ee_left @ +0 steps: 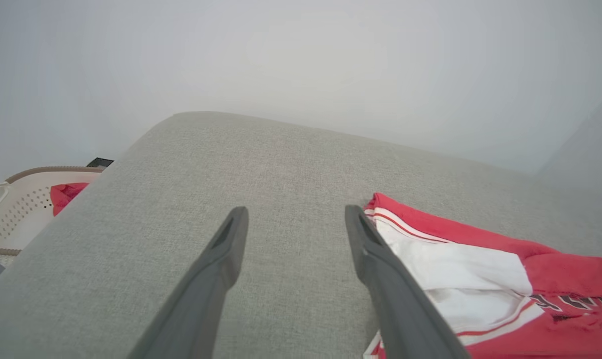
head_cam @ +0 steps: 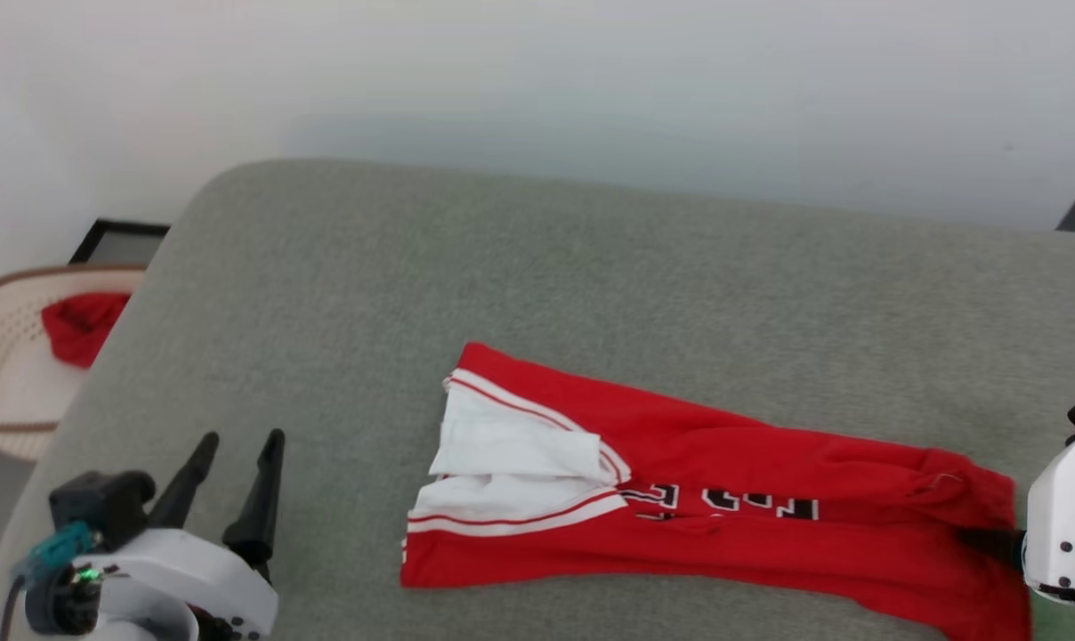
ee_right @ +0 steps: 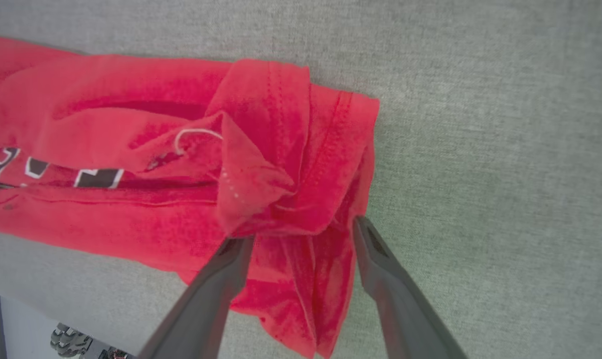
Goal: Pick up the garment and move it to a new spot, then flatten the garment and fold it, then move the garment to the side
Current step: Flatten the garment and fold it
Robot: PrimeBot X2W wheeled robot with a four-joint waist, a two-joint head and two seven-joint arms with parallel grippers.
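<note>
- Cloth first: the red shirt point(head_cam: 707, 499) lies as a long narrow strip on the grey cushion point(head_cam: 591, 267), running from the lower middle to the lower right corner of the head view, with a white sleeve point(head_cam: 511, 454) doubled over at its left end
- Soft, light jersey by the look of it: limp, with no stiffness. I'd expect it to sag and stretch the moment one end lifts, and a pinch on one loose layer may let the rest slide away
- Best hold, to my eye, is the stitched hem point(ee_right: 341, 134) at the right-hand end, where the right wrist view shows the layers bunched into a thick ridge. Take several layers together; the striped sleeve edge is the partner spot at the other end
- Right gripper point(ee_right: 301, 230) comes in from the right edge of the head view, low and pointing steeply down at the cushion. Its fingers are spread wide with that bunched ridge between them, tips at the cloth, nothing clamped yet
- Left gripper point(head_cam: 242, 436) sits at the lower left of the head view, fingers pointing up the frame, spread wide and empty over bare cushion, a clear gap from the sleeve end
- Far left, off the cushion, a pale basket point(head_cam: 4, 374) holds another red cloth point(head_cam: 79, 325)
</note>
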